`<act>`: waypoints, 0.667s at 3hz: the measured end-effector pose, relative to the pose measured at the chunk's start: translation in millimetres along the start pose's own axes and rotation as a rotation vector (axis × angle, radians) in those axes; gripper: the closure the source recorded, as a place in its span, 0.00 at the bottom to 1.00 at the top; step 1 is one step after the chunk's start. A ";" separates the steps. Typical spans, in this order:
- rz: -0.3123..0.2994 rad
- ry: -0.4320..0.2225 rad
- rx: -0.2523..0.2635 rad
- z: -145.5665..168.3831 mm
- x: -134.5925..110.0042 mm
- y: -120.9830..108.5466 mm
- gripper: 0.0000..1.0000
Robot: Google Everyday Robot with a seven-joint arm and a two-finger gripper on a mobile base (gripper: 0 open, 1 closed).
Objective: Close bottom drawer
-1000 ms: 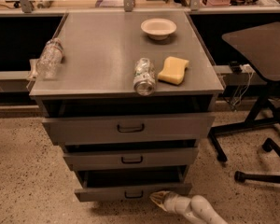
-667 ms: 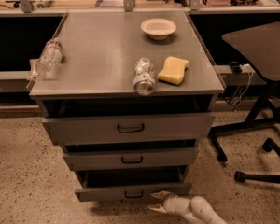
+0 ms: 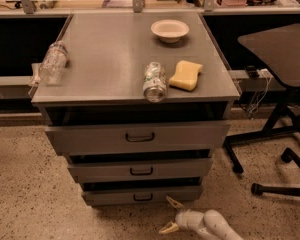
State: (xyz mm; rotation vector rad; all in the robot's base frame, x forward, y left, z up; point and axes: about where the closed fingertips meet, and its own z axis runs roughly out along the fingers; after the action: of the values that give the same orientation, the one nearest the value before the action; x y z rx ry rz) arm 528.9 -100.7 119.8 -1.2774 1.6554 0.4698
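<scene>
The bottom drawer point(image 3: 140, 195) is the narrowest grey front at the foot of the cabinet, with a small dark bar handle point(image 3: 143, 197). It stands out only slightly, with a thin dark gap above it. My gripper point(image 3: 169, 214) is low near the floor, just right of and in front of the drawer's front. Its two tan fingers point(image 3: 174, 202) are spread apart, empty, pointing left toward the drawer. The white arm point(image 3: 215, 225) comes in from the bottom right.
The mid drawer point(image 3: 140, 170) and the top drawer point(image 3: 137, 136) stand partly open above. On the cabinet top lie a can point(image 3: 154, 81), a yellow sponge point(image 3: 185, 75), a white bowl point(image 3: 169, 30) and a plastic bottle point(image 3: 52, 62). A chair base point(image 3: 275, 149) stands at the right.
The bottom drawer has gone in and shows a smaller gap above its front. My gripper has stayed in place, fingers spread wider.
</scene>
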 end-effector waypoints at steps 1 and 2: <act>-0.010 0.019 -0.002 1.5 -2.6 1.2 0.00; -0.016 0.031 0.001 0.9 -8.3 -6.6 0.27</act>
State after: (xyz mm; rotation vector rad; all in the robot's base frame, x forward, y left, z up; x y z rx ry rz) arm 535.1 -98.2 127.9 -1.3015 1.6698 0.4416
